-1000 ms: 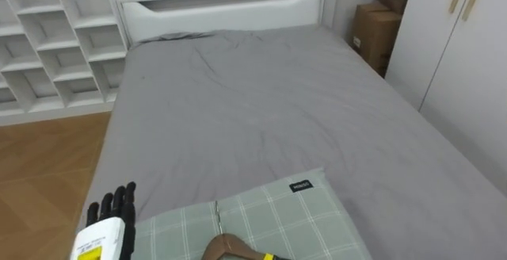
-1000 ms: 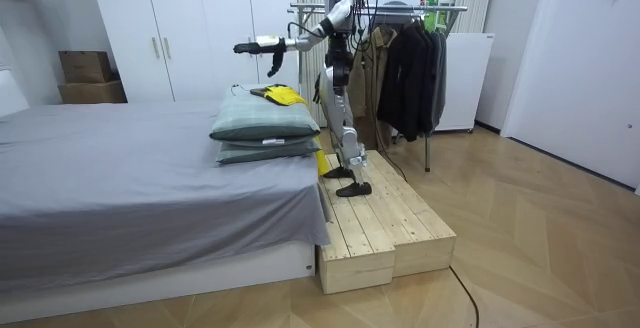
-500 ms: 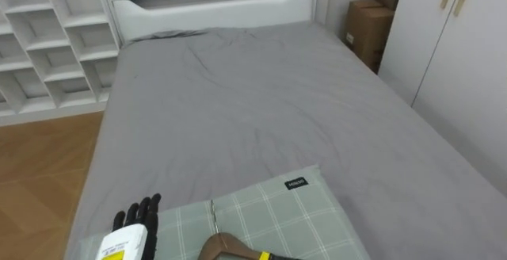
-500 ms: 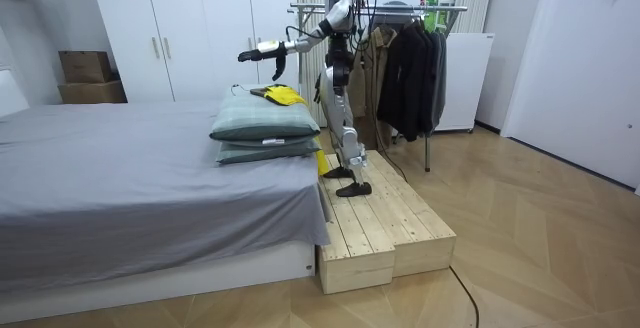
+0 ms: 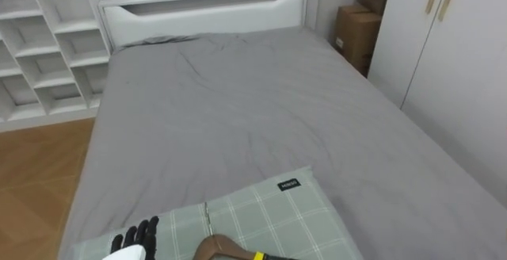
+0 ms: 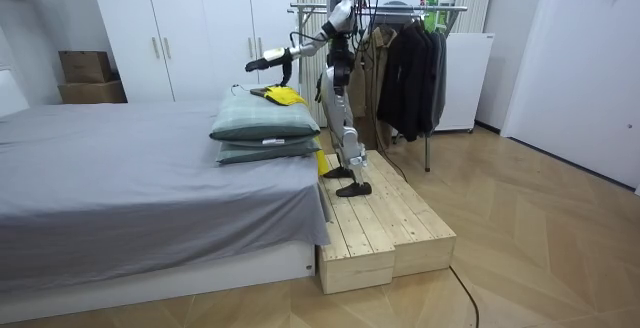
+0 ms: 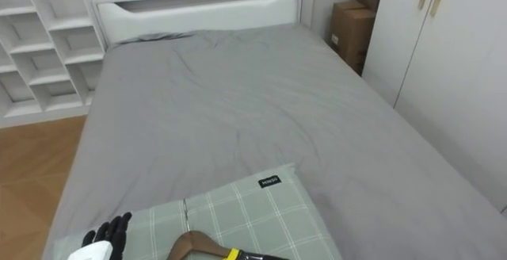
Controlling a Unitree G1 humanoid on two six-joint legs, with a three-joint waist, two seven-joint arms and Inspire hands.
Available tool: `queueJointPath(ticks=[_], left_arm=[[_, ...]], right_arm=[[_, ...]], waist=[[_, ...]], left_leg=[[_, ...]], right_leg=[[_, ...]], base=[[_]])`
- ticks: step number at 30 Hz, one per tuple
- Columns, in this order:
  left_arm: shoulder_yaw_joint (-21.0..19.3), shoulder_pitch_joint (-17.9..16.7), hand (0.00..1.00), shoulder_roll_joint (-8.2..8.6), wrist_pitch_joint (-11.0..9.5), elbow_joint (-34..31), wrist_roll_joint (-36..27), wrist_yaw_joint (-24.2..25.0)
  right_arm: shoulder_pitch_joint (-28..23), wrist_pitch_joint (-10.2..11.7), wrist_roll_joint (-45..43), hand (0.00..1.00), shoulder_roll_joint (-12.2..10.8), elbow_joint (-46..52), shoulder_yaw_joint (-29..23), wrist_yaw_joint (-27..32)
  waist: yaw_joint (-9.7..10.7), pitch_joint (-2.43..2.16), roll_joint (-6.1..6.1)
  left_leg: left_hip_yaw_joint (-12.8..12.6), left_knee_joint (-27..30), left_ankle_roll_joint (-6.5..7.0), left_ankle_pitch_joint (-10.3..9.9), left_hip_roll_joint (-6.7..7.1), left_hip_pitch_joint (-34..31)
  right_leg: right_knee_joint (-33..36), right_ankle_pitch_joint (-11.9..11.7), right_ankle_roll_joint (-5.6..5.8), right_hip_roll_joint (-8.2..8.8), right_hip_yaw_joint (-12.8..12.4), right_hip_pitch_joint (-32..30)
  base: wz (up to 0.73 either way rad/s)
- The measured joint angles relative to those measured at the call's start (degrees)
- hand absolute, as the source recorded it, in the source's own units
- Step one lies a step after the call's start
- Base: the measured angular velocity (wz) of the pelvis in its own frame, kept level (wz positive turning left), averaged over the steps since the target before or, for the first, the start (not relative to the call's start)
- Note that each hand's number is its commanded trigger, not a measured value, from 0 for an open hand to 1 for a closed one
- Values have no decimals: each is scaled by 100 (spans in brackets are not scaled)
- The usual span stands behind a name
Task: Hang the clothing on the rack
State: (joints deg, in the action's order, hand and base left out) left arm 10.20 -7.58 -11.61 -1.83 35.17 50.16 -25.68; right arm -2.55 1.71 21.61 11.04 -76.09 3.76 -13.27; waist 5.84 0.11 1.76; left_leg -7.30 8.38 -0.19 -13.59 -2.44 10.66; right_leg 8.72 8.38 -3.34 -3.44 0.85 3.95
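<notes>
The wooden hanger (image 5: 221,248) was cut off by the bottom edge of the left eye view, with just its brown curve and a strip of the yellow garment (image 5: 257,255) showing there. In the room view the garment lay left of centre on the upper of two stacked pillows, but how it sat on the hanger was too small to make out.

The green checked pillow (image 5: 277,216) lay at lower centre on the grey bed (image 5: 238,109), which ran up to a white headboard (image 5: 202,6) at the top. White shelves (image 5: 40,46) stood in the upper left, with cardboard boxes (image 5: 355,30) and a white wardrobe (image 5: 459,62) to the right. In the room view the robot stood on a wooden platform (image 6: 385,228) beside the bed, with a clothes rack (image 6: 410,63) of dark coats behind it.

The left hand (image 5: 139,236), at lower left and partly cut off, had its fingers straight and spread. It gripped nothing, and was stretched out above the pillows, apart from the hanger.
</notes>
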Motion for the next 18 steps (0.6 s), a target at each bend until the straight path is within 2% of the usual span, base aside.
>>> queueJointPath(ticks=[3,9,16,18], left_arm=[[0,0,0,16,1,283,-2,0],[0,10,0,18,0,446,-27,0],[0,32,0,19,-5,656,-418,0],[2,37,0,22,-20,683,-742,0]], right_arm=[[2,0,-87,0,-3,3,-1,-4],[18,0,-181,0,-10,5,5,-3],[11,0,-146,0,-9,33,84,15],[26,22,-128,0,-3,68,182,45]], waist=[[6,-5,-26],[4,-17,-84],[-5,-17,-88],[-2,-20,-94]], left_leg=[[-8,2,0,0,0,-2],[-8,3,0,0,2,-20],[-7,4,0,0,6,-47],[-7,9,1,0,5,-107]], right_leg=[[2,0,0,-3,-34,-2],[8,-2,2,2,-34,-4],[-1,-3,4,5,-39,-44],[12,-6,6,6,-28,-101]], base=[[0],[0],[0],[0]])
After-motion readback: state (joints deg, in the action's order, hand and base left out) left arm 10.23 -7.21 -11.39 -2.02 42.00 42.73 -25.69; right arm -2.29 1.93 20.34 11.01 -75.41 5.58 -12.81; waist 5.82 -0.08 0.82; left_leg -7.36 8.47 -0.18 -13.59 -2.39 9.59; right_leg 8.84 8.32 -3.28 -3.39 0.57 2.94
